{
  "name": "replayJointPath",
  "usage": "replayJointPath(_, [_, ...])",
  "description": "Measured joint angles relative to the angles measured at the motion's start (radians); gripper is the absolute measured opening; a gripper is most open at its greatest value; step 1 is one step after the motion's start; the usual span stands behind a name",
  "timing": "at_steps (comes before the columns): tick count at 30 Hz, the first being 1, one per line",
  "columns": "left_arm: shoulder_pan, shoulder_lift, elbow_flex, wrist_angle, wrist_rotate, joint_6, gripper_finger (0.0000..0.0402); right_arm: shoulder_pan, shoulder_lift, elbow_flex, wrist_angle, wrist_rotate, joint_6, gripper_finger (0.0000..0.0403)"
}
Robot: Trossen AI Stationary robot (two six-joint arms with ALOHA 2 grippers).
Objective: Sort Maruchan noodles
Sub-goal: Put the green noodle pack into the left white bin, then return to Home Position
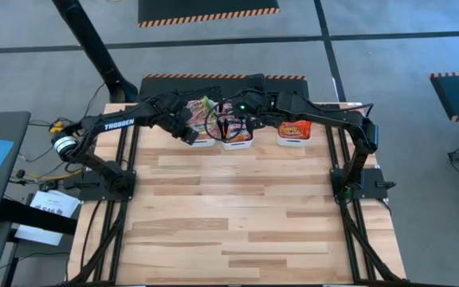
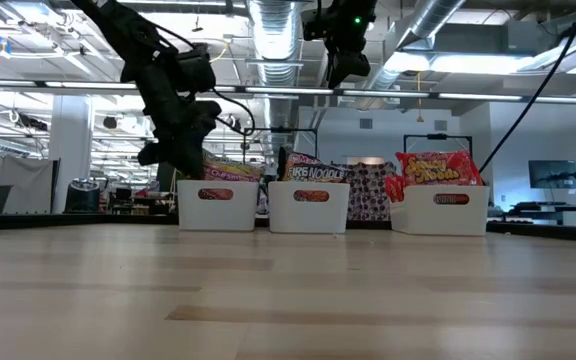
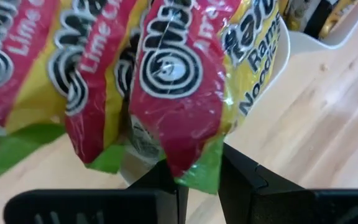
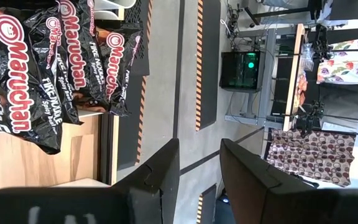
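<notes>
Bare wood surface (image 1: 237, 215) up front, nothing on it; all the action is at the far edge, where three white trays sit in a row. Left tray (image 2: 217, 204) holds the green-yellow packets (image 3: 73, 68), standing on edge with red bands and the Maruchan logo. Middle tray (image 2: 309, 206) holds the dark brown-black packets (image 4: 39, 68). Right tray (image 2: 440, 209) holds the red packets (image 2: 436, 168), standing up above the rim. Left gripper (image 3: 199, 186) is down at the left tray; its fingers (image 3: 166, 186) are pinched narrowly on the lower edge of one green-yellow packet (image 3: 185, 93), pads pressing the crinkled green corner from both sides, with the packet at the tray's rim beside the others. Right gripper (image 4: 197, 165) hangs high over the middle tray, well clear of the packets; its fingers (image 4: 157, 171) stand apart with clear space between them, grasping nothing and touching nothing. In the low view its wrist shows a green light near the ceiling line.
</notes>
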Motion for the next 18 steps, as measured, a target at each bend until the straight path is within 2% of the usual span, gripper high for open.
replayJointPath(6, [0.002,-0.003,0.000,-0.015,0.073,-0.009,0.0061,0.000,0.000,0.000,0.000,0.000,0.000,0.0139])
replayJointPath(12, [0.001,-0.045,0.047,-0.017,0.076,0.005,0.0061,0.001,0.000,0.000,0.000,0.000,0.004,0.0139])
replayJointPath(18, [-0.013,-0.139,0.085,-0.015,0.075,0.007,0.0061,0.001,0.000,0.000,-0.002,0.000,0.099,0.0139])
